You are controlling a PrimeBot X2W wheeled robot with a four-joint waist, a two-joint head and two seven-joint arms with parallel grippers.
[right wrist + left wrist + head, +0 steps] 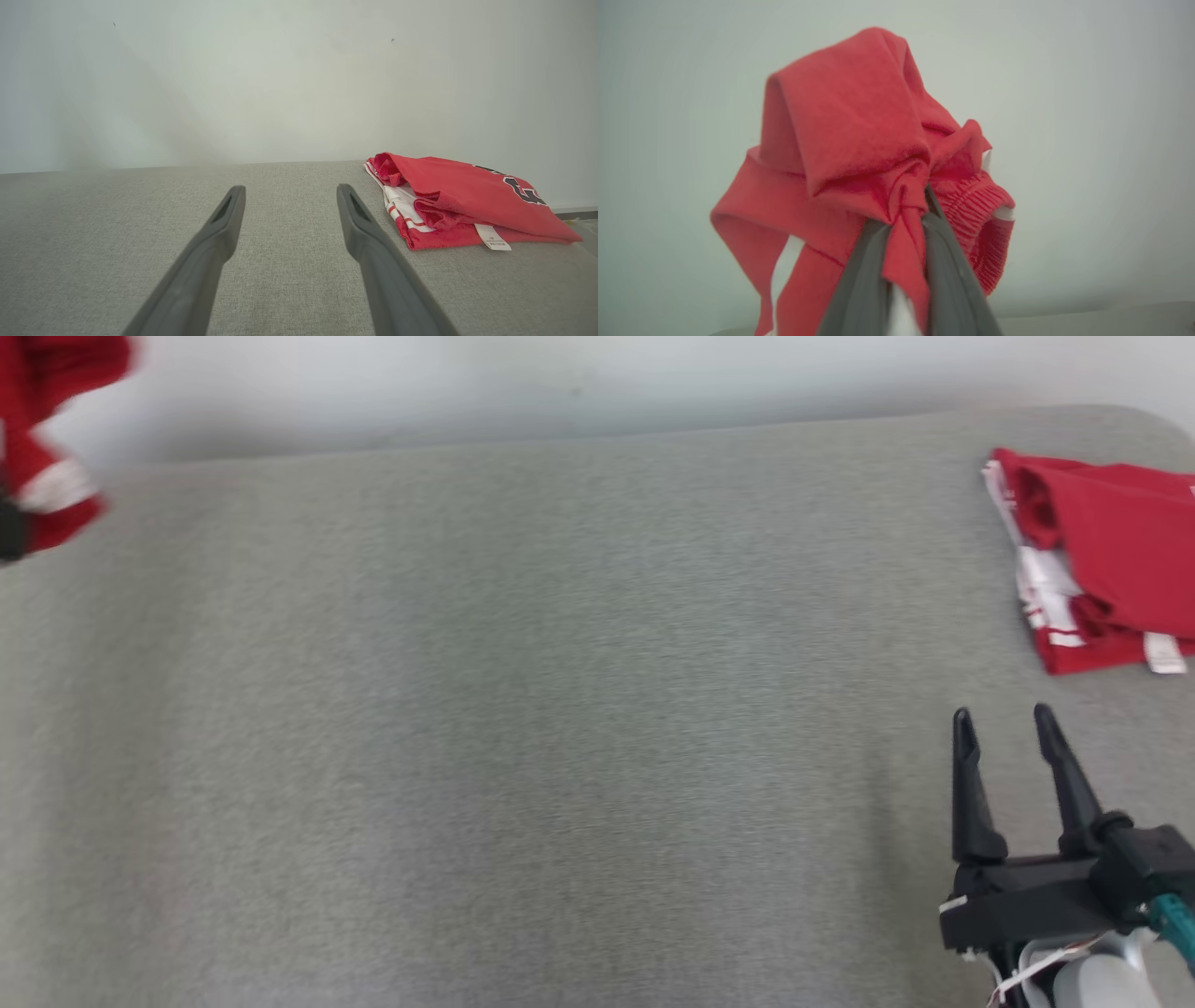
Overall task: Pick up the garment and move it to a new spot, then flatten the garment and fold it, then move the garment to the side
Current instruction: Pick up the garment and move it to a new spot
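While its two dark fingers press together on a bunched fold of cloth, the left gripper (903,207) holds the red garment (845,121) up against the pale wall. The fabric drapes over and around the fingertips, with a ribbed hem and slivers of white at its edges. In the head view this garment (47,429) hangs well apart from the folded jersey (1111,551), at the opposite edge of the picture.

The right gripper (1003,714) sits near the folded jersey, on its near side and apart from it, jaws spread wide around bare air. The jersey is red with white striped panels along one edge, and a white label (493,237) sticks out from its near side.

A grey woven surface (523,709) runs from the jersey across to the held garment, and a plain pale wall (280,84) rises behind the jersey.

The held garment is blurred and cut off by the head view's frame. Its lower folds run off the bottom of the left wrist view, so whether they touch the surface cannot be told. Dark lettering on the jersey is too cropped to read.
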